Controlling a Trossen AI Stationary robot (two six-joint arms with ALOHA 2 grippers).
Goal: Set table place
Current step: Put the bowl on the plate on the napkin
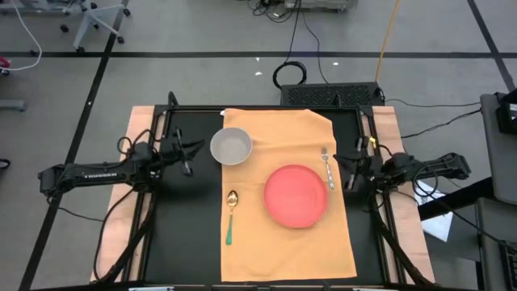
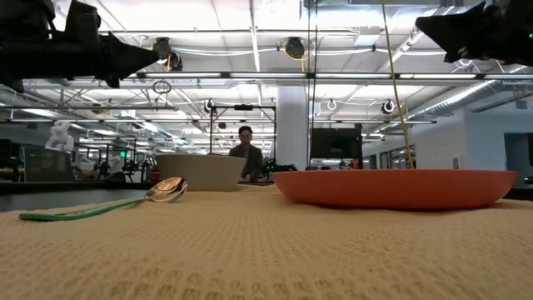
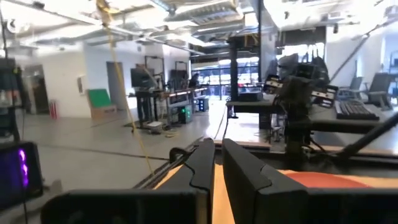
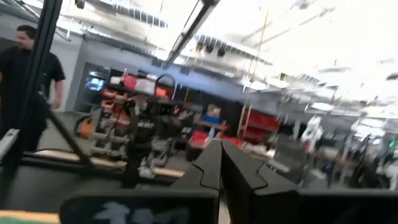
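The mat [image 1: 287,226] lies in the middle of the table with the plate [image 1: 296,196], bowl [image 1: 231,146], spoon [image 1: 231,213] and fork [image 1: 327,168] on it, so the job looks done, and the left gripper [image 1: 188,155] and right gripper [image 1: 353,170] wait at the sides, closed and holding nothing.

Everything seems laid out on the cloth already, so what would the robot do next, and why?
Probably nothing more than stay parked. The plate, bowl, spoon and fork all lie on the orange mat, and both hands, left and right, sit off it, holding nothing.
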